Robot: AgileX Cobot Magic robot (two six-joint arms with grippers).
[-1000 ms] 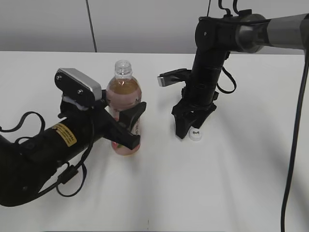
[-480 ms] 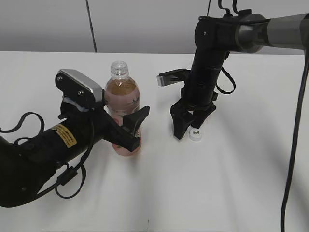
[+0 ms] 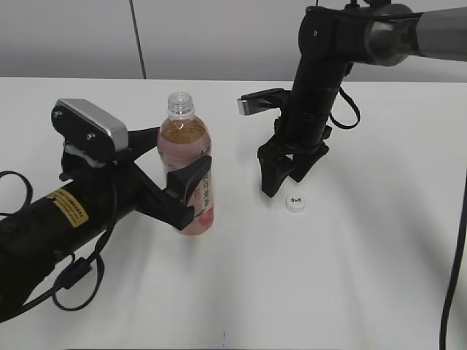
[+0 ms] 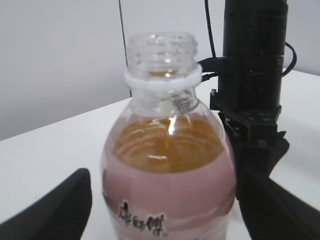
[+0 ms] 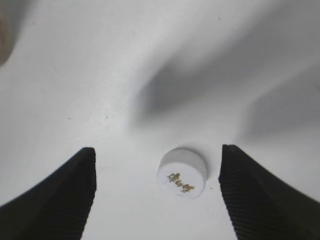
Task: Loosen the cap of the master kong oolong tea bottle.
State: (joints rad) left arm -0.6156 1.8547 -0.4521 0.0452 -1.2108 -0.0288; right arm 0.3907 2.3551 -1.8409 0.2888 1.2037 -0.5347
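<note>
The master kong oolong tea bottle stands upright on the white table, its neck open and capless. My left gripper is open around the bottle's body. A gap shows at the left finger, while the right finger sits close beside the bottle. The white cap lies flat on the table to the bottle's right. My right gripper hangs just above it and slightly to its left, open. In the right wrist view the cap lies between the two fingers, nearer the right one, touching neither.
The white table stretches to the front and right. The left arm's black cable loops onto the table at the front left. A grey wall stands behind the table's far edge.
My left jaws have widened off the bottle and the left arm has drawn back to the left. The right gripper has risen and opened a little, leaving the cap on the table.
</note>
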